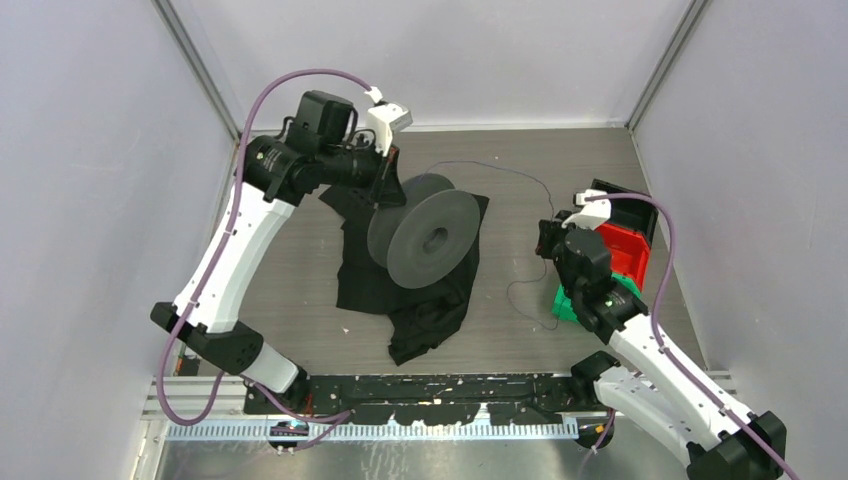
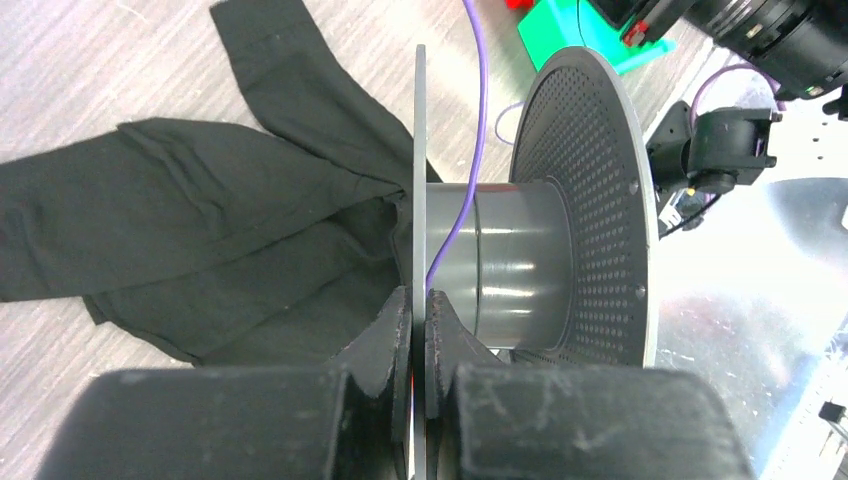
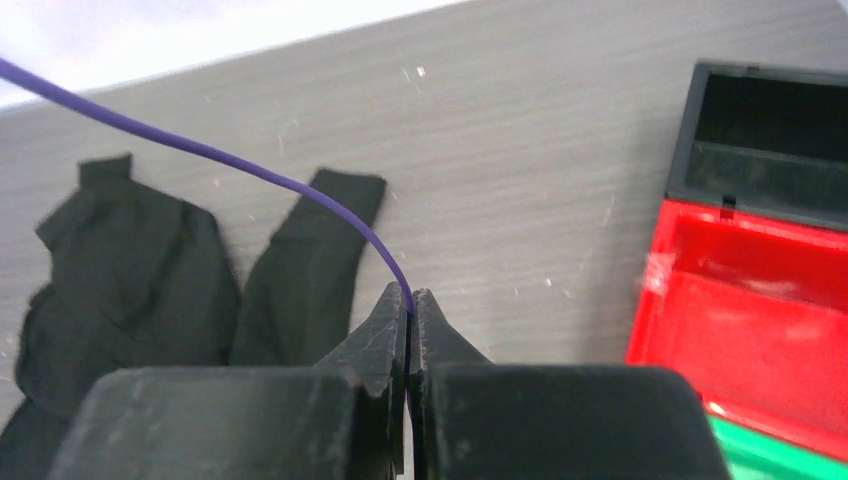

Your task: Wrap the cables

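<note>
The cable (image 1: 505,169) is a thin purple wire. It arcs from the grey spool (image 1: 430,240) across the table to my right gripper (image 1: 547,240), and a loose tail curls on the table below it. In the right wrist view my right gripper (image 3: 411,293) is shut on the cable (image 3: 200,150), which leaves the fingertips toward the upper left. My left gripper (image 1: 385,185) is at the spool's far flange. In the left wrist view it (image 2: 420,295) is shut on that thin flange edge, and the cable (image 2: 478,130) runs over the hub (image 2: 520,260).
The spool hangs from my left gripper above a crumpled black cloth (image 1: 360,270) in the middle of the table. Stacked red (image 1: 625,250), black (image 1: 620,200) and green (image 1: 570,305) bins stand at the right, close behind my right arm. Walls enclose the table on three sides.
</note>
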{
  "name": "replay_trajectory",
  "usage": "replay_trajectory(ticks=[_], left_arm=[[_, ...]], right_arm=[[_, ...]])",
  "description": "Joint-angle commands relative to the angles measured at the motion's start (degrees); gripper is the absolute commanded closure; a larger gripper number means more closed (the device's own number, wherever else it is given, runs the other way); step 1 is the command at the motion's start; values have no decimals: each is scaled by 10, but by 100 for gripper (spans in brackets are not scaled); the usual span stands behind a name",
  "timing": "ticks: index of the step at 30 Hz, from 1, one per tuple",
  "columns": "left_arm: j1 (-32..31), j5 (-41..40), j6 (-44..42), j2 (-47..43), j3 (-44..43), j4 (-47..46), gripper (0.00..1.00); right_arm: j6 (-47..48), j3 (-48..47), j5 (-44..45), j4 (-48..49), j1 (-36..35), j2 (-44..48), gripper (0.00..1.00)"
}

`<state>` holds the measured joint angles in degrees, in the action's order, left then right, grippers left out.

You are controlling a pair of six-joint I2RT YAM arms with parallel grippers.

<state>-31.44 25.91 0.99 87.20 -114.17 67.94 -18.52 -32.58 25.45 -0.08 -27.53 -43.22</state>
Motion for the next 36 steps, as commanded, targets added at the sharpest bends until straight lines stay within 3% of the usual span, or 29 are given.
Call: replay_trajectory(ticks=[1, 5, 13, 18, 21, 26, 29, 36], left_arm=[[14, 21, 10, -44, -9, -80, 100], [40, 39, 40, -60, 1, -118, 100], [81, -15, 136, -103, 66, -261, 100], [81, -145, 284, -171, 222, -489, 100], [81, -240, 325, -178, 255, -530, 100], [76, -330, 373, -162, 284, -570, 100], [64, -385, 384, -154, 304, -598, 100], [21, -494, 310, -118, 297, -620, 100]], right_arm=[[-36, -19, 7, -124, 0, -6, 100], [-58, -11, -6, -155, 0, -21, 100], [-105, -29, -63, -168, -14, -39, 99], [-156, -101, -39, -215, -68, -122, 99], [-161, -107, -25, -198, -114, -149, 99], [-153, -145, 10, -185, -213, -208, 100], [-149, -184, 25, -181, -263, -256, 99], [-74, -282, 64, -175, -379, -308, 99]])
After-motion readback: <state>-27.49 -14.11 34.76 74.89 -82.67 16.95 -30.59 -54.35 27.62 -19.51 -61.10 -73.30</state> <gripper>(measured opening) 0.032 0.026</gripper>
